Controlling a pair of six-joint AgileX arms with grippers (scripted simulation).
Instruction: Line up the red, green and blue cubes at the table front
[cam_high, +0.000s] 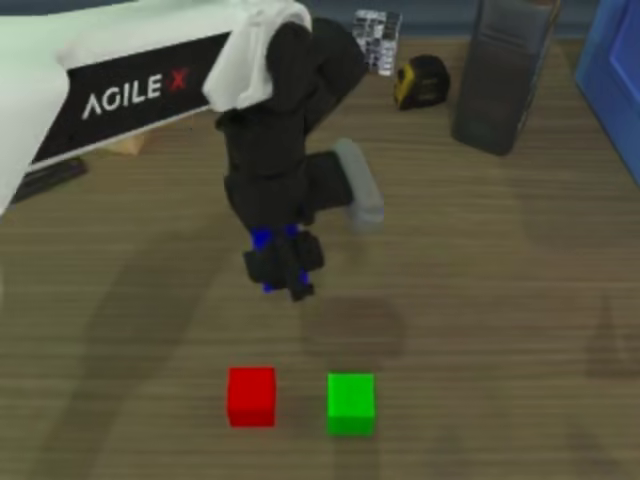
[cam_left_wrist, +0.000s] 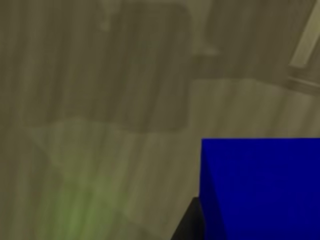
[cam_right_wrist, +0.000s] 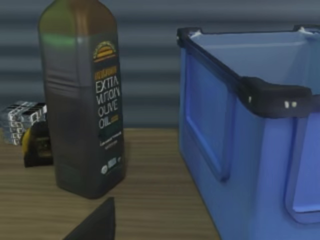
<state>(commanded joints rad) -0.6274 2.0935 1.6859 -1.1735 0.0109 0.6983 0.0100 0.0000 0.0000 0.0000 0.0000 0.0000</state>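
The red cube and the green cube sit side by side near the front edge of the table, a small gap between them. Behind them my left gripper hangs above the wood, shut on the blue cube, which is mostly hidden under the wrist. In the left wrist view the blue cube fills one corner, with a dark finger pressed against its side. My right gripper is outside the top view, low off the table's front right, facing the bottle.
At the back stand a dark olive oil bottle, a yellow-black tape measure, a black-and-white patterned cube and a blue bin. A grey cap sits on the left arm.
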